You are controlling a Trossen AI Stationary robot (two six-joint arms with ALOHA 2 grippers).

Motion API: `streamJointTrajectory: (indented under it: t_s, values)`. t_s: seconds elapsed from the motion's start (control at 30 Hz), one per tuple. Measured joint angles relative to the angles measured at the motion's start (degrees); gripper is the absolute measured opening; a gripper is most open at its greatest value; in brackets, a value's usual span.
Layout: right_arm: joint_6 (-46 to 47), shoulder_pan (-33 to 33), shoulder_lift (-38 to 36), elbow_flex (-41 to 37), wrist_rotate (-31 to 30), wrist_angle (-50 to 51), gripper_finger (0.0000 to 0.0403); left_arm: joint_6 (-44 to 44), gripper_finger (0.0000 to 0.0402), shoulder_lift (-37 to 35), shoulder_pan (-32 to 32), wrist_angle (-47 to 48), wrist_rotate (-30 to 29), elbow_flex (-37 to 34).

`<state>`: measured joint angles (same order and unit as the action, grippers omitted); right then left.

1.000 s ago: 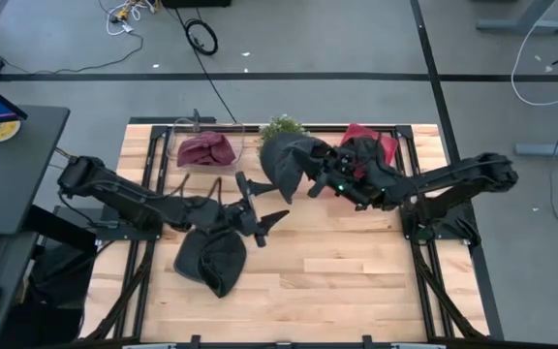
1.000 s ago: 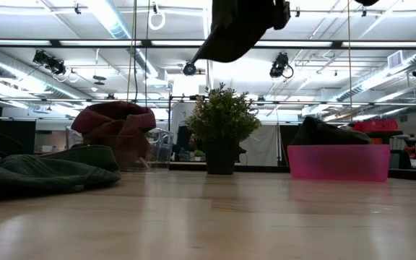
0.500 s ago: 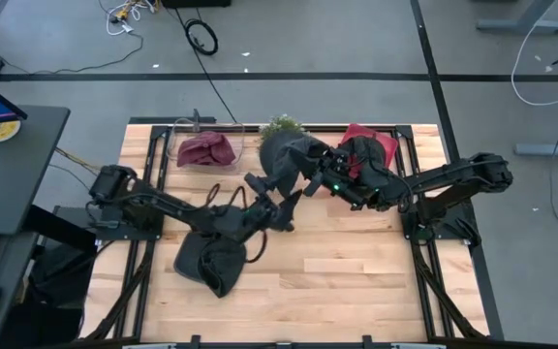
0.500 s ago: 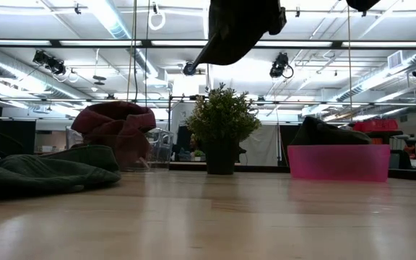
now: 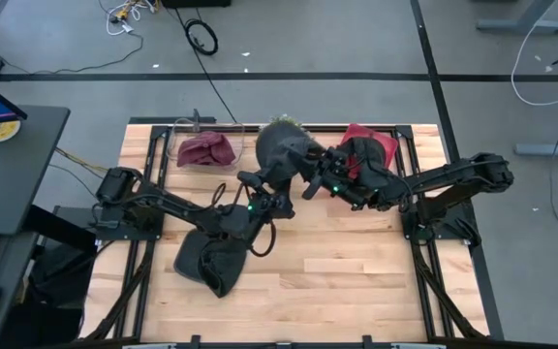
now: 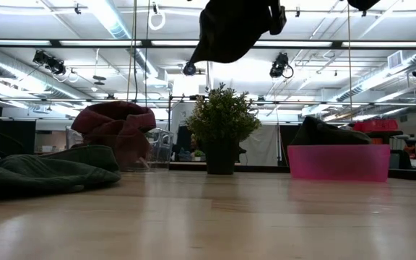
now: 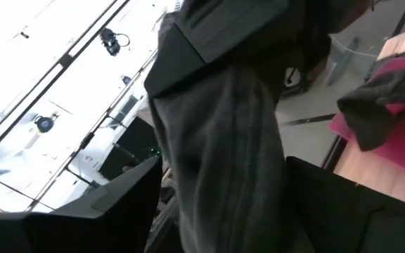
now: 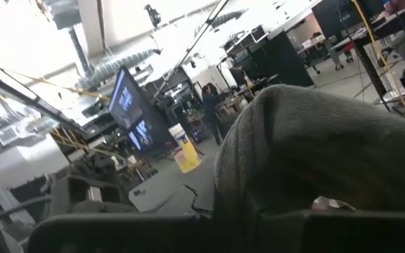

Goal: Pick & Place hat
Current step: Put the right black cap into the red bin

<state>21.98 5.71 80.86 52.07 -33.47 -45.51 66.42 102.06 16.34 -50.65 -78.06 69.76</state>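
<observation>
Bright ceiling strip lights flood the room evenly, casting soft shadows on the tabletop, while both wrist views blur up close.

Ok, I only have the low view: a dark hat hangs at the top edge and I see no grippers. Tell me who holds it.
Observer: The right gripper holds the dark hat up in the air, near the potted plant.
Operator: Report the left arm.
Observer: The left gripper is raised right beside that hat, its fingers on either side of the fabric in its wrist view.
Operator: Say what lies under them.
Observer: Bare wooden table; another dark hat lies nearer the left arm's side.
</observation>
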Motion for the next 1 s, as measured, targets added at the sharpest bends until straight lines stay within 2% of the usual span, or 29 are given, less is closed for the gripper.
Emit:
streamJointTrajectory:
  t_s: [0.17, 0.3, 0.4, 0.57, 0.73, 0.9, 1.0]
  values:
    - [0.0, 0.24, -0.08, -0.01, 1.21, 0.93, 0.0019, 0.01, 0.0263, 0.0, 0.38, 0.0, -0.17, 0.0]
    - [-1.09, 0.6, -0.39, 0.0, 1.57, 1.66, 0.0019, -0.02, 0.0209, 0.0, 0.44, 0.66, -0.41, 0.0]
    - [-1.88, 1.13, -0.39, 0.0, 1.59, 2.22, 0.0019, -0.13, 0.0146, 0.0, 0.39, 2.07, -0.95, 0.0]
    - [-1.51, 2.0, -0.39, -0.02, 1.57, 3.05, 0.0021, -1.25, 0.002, -0.02, 0.42, 6.84, -0.79, 0.0]
    - [-4.62, 2.82, -2.33, -0.02, 2.99, 6.47, 0.0065, -1.24, 0.0006, -0.11, 0.82, 7.7, -0.88, -0.01]
    - [-9.78, 5.38, -7.44, -0.02, 3.47, 14.34, 0.0141, -1.19, 0.0005, -0.75, 2.01, 8.1, -0.73, -0.04]
    - [-10.37, 6.93, -11.41, -0.02, 4.38, 22.98, 0.0193, -1.19, 0.0004, -1.07, 2.42, 8.57, -0.79, -0.04]
